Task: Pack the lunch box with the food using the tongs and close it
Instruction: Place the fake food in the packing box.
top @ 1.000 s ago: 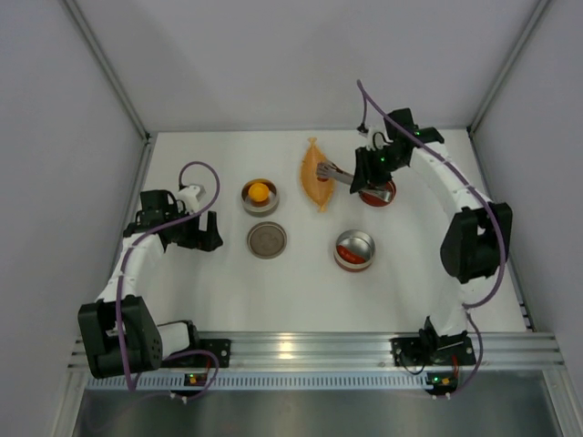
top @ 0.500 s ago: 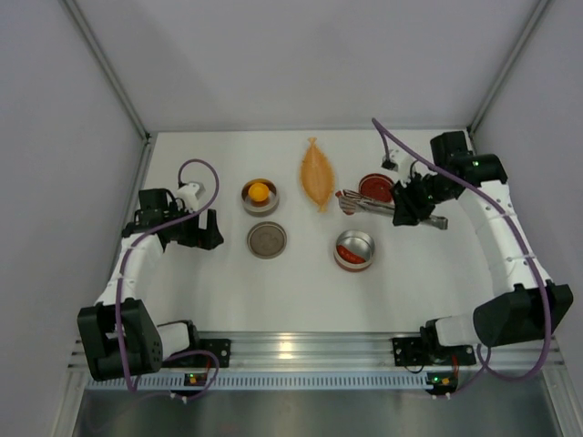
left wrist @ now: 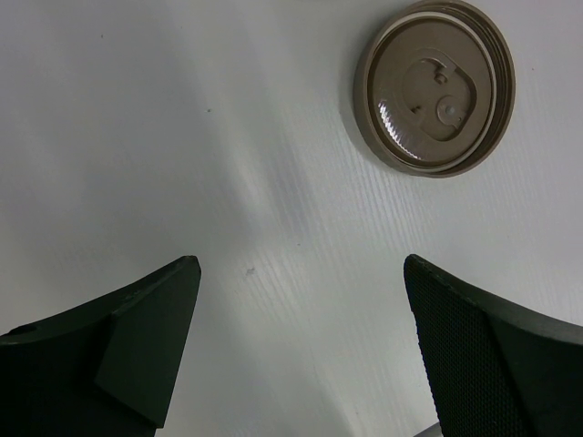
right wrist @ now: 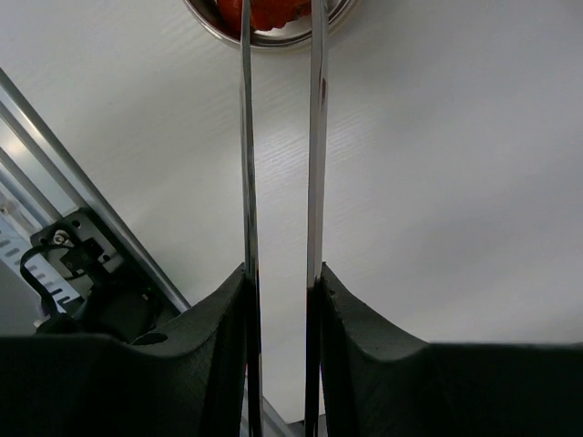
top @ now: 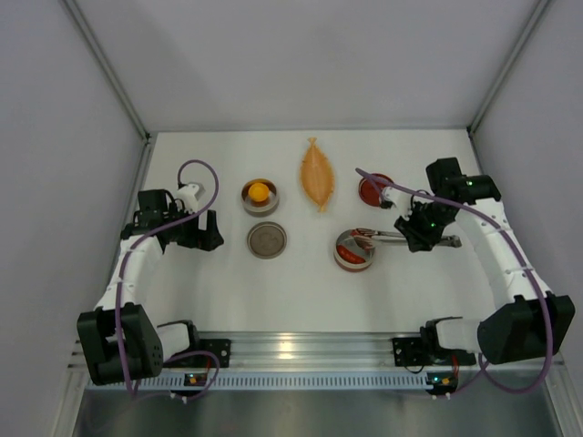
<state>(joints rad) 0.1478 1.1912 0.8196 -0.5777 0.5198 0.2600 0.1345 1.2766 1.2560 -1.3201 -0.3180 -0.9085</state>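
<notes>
My right gripper (top: pixel 414 234) (right wrist: pixel 282 278) is shut on the slim silver tongs (top: pixel 386 237) (right wrist: pixel 315 137), whose two arms point left. Their tips reach over the rim of a round steel lunch box tin (top: pixel 341 259) (right wrist: pixel 219 32) holding red food (top: pixel 352 254) (right wrist: pixel 269 14). Whether the tips grip a piece is hidden. Another tin (top: pixel 249 205) at mid left holds an orange-yellow piece (top: pixel 260 191). A flat round red lid sits at the back right. My left gripper (top: pixel 206 229) (left wrist: pixel 301 264) hangs open over bare table, left of a flat brown lid (top: pixel 267 240) (left wrist: pixel 434 86).
A flat orange leaf-shaped dish (top: pixel 319 174) lies at the back centre. White walls close in the table on three sides. The aluminium rail (top: pixel 310 346) with both arm bases runs along the near edge.
My right arm swung the tongs from the orange dish, past the back right lid, forward to the front tin with red food. The left arm stayed still.
</notes>
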